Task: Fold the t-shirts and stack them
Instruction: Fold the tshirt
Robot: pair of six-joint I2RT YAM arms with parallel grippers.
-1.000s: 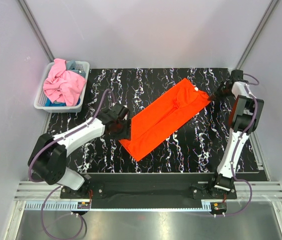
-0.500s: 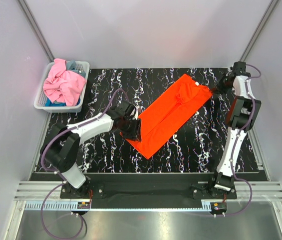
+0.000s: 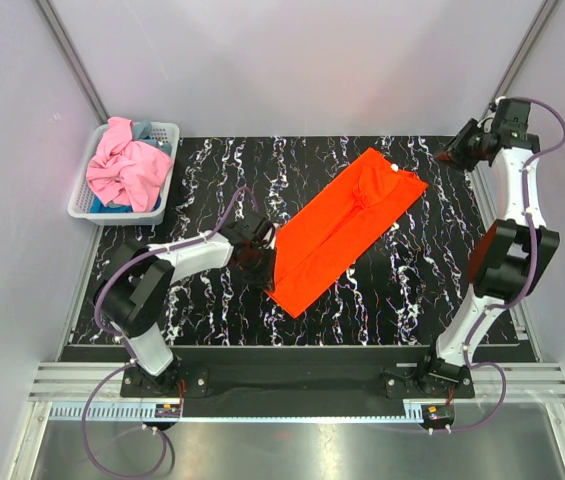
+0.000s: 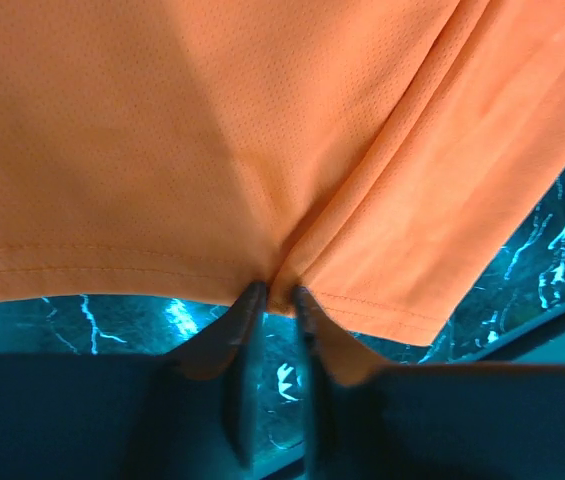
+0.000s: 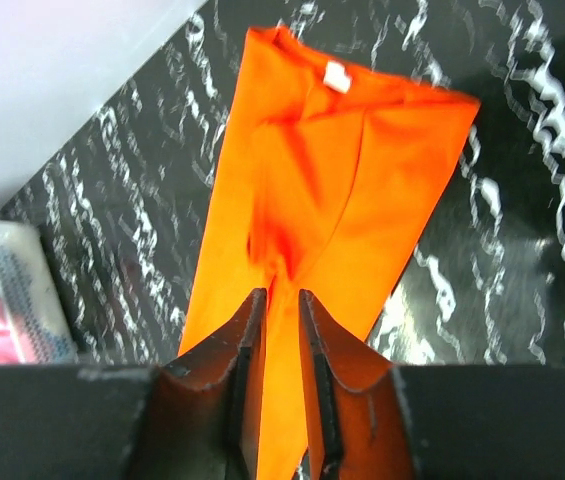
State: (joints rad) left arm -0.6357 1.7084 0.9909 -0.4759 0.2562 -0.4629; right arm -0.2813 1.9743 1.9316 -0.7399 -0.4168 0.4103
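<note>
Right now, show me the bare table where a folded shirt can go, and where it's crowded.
Free: the far strip of table between the basket and the orange t-shirt; also the near-right patch between that shirt and the right arm. Crowded: near left, where the left gripper meets the shirt's hem.

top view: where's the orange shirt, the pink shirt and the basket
orange shirt [image 3: 347,232], top view, middle of the folded cloth
pink shirt [image 3: 122,172], top view, centre of the crumpled heap
basket [image 3: 169,130], top view, far right corner of its rim
</note>
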